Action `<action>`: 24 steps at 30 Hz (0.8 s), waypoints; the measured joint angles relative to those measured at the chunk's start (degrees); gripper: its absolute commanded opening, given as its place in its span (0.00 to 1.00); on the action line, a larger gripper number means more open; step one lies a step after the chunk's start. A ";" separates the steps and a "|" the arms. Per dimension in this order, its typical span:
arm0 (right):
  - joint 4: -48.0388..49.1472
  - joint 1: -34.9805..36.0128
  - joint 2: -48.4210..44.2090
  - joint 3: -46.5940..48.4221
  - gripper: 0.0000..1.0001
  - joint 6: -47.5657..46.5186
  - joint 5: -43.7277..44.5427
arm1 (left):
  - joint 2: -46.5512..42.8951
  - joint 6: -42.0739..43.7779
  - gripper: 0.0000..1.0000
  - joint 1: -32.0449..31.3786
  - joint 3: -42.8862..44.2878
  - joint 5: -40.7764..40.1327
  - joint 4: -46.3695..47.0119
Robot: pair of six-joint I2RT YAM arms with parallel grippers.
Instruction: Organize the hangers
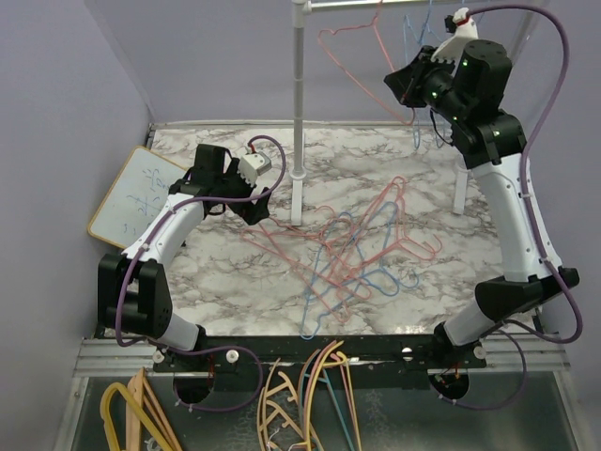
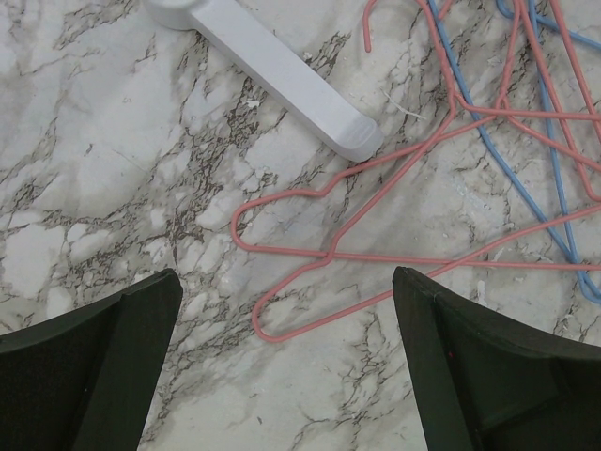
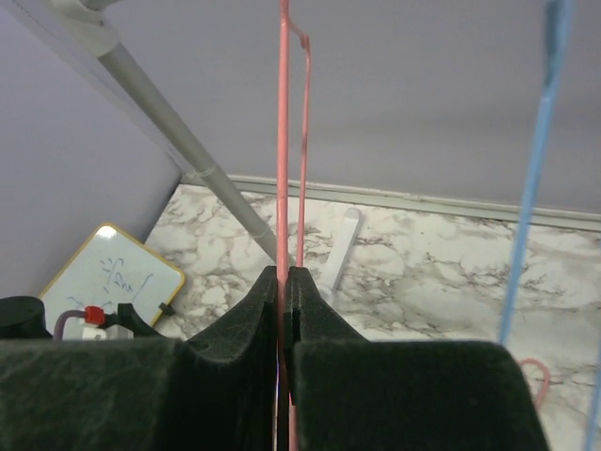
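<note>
Several thin pink and blue wire hangers (image 1: 362, 254) lie tangled on the marble table (image 1: 216, 272). My right gripper (image 1: 399, 86) is raised by the white rack's bar (image 1: 394, 5) and is shut on a pink hanger (image 1: 352, 56); in the right wrist view its wire (image 3: 283, 141) runs up from between the closed pads. A blue hanger (image 1: 418, 33) hangs on the bar and also shows in the right wrist view (image 3: 535, 178). My left gripper (image 1: 255, 209) is open and empty, low over the table just left of the pile; a pink hanger's end (image 2: 310, 282) lies ahead of its fingers.
The white rack's pole (image 1: 299, 113) and foot (image 2: 282, 70) stand mid-table, a second leg (image 1: 461, 193) at right. A small whiteboard (image 1: 131, 195) leans at the left edge. Thicker yellow and wood-coloured hangers (image 1: 282, 404) lie below the table's near edge.
</note>
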 measured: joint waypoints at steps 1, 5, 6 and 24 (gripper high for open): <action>-0.04 0.90 0.74 0.61 0.01 -0.07 0.04 | 0.00 0.00 0.98 0.00 0.00 0.00 0.00; -0.55 6.88 4.07 2.58 0.01 -0.50 1.77 | 0.00 0.17 0.98 0.00 0.00 -0.02 -0.02; -0.74 8.13 4.76 2.89 0.01 -0.66 2.38 | 0.00 0.22 0.98 0.00 0.00 -0.04 -0.02; -2.12 16.94 9.66 6.05 0.79 -3.37 10.73 | -1.49 3.32 0.98 -0.48 -0.20 -0.15 -2.49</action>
